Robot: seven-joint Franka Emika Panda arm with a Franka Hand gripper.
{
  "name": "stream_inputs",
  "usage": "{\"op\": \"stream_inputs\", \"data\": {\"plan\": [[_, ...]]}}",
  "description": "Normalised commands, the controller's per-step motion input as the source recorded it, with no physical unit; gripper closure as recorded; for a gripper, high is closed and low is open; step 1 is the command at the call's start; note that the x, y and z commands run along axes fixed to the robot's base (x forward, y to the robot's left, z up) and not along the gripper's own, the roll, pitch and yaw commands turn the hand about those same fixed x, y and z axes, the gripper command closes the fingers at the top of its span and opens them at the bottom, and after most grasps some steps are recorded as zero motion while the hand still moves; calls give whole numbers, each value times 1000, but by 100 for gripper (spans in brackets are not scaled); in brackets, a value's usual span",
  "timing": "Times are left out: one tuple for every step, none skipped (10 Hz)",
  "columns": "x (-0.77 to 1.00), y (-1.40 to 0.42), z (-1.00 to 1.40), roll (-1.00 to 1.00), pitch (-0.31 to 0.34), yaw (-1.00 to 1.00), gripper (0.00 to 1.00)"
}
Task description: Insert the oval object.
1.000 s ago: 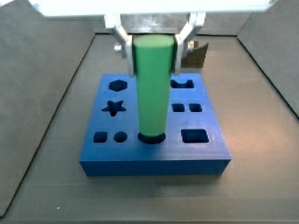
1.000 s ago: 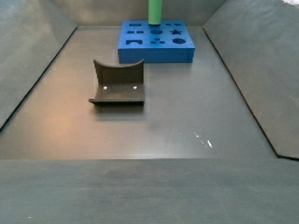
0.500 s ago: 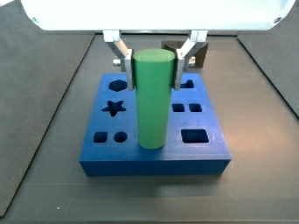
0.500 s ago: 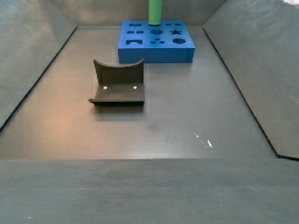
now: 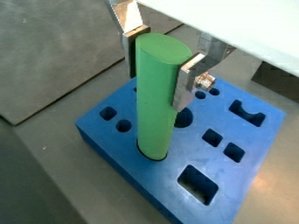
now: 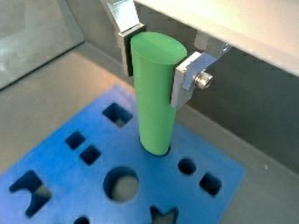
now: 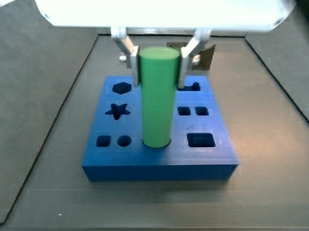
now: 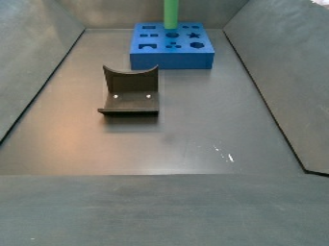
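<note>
The oval object (image 7: pixel 157 99), a tall light-green peg, stands upright with its lower end in a hole of the blue holed block (image 7: pixel 182 158). It also shows in both wrist views (image 5: pixel 158 96) (image 6: pixel 156 92) and in a side view (image 8: pixel 170 12). My gripper (image 7: pixel 158 54) is at the peg's top, one finger on each side. The fingers (image 7: pixel 125 52) press on the peg, so the gripper is closed. In both wrist views (image 5: pixel 160 57) (image 6: pixel 156 59) the pads sit close beside the peg's top.
The block (image 8: pixel 171 46) sits at the far end of the grey walled floor. The dark fixture (image 8: pixel 129 91) stands mid-floor, well away from the block; part of it shows behind my gripper (image 7: pixel 207 58). The block has several other shaped holes (image 7: pixel 117 112).
The peg is about where it was and its top still shows between the fingers. The fingers still hold it.
</note>
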Motion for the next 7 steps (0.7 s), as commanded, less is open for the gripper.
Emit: {"op": "stream_inputs", "data": {"plan": [[0,20,-151,104,49,-86,100],[0,0,-254,101,0,-63,100],[9,-49,-337,96,0,-31,100],[6,-51,-380,60,0,-31,100],[14,-43,-360,14,-13,-37,100],[29,-34,-363,0,-19,-60,100],[57,0,-343,0,-11,-71,100]]}}
